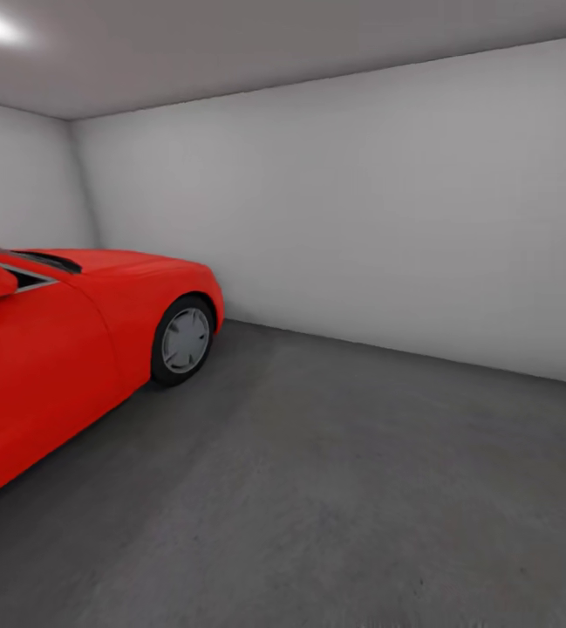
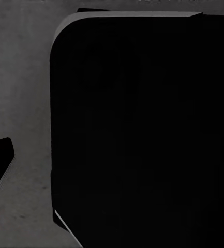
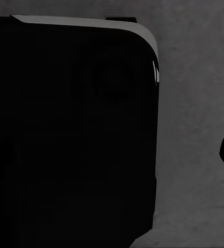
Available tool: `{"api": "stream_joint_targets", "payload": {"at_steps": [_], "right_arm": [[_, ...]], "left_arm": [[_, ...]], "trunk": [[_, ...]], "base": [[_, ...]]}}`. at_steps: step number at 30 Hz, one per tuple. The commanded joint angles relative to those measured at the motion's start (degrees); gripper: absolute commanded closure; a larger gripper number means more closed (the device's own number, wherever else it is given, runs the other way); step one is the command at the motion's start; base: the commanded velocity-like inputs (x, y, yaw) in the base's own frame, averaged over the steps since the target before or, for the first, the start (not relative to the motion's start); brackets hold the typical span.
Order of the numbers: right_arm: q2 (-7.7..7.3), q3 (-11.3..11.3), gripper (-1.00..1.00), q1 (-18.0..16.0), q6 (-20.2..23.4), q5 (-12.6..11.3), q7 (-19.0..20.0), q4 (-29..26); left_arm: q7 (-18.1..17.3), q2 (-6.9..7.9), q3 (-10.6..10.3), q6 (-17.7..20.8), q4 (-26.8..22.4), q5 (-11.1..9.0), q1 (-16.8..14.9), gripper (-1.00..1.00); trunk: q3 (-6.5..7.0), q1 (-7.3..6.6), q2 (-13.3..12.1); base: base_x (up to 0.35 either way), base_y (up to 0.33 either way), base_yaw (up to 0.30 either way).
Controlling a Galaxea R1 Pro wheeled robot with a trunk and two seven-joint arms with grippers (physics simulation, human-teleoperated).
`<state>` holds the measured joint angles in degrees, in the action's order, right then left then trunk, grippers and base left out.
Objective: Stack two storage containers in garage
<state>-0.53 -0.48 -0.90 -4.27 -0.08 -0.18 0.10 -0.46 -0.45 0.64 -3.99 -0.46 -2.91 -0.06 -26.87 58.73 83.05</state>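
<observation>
Garage floor (image 1: 361, 488) — rough mottled concrete; glossy red car (image 1: 47, 349).

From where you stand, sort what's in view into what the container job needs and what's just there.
Part of the job:
- dark grey mottled concrete garage floor, where the stack goes

Just there:
- bright red car at the left, with its silver-hubbed front wheel
- plain pale grey walls
- large black rounded body close before each wrist camera

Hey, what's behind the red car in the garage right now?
Behind the red car stand plain pale grey walls meeting in a corner, with dark concrete floor running up to them. Whatever sits beyond the car's body, low on its far side, is hidden.
</observation>
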Motion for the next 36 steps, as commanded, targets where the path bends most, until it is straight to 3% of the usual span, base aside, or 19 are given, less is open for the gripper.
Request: {"api": "stream_joint_targets", "payload": {"at_steps": [1, 36], "right_arm": [[0.0, 0.0, -1.0, 0.0, -0.2, 0.0, 0.0, 0.1], [-0.04, 0.0, -1.0, 0.0, -0.2, -0.2, 0.6, 0.1]], "left_arm": [[-0.1, 0.0, 0.0, -0.2, 0.0, -0.3, 0.0, -1.0], [0.0, 0.01, 0.0, -0.3, 0.0, -0.4, 0.0, -1.0]], "trunk": [[-0.06, 0.0, 0.0], [-0.06, 0.0, 0.0]], "base": [[0.0, 0.0, -0.297], [0.0, 0.0, -0.299]]}}
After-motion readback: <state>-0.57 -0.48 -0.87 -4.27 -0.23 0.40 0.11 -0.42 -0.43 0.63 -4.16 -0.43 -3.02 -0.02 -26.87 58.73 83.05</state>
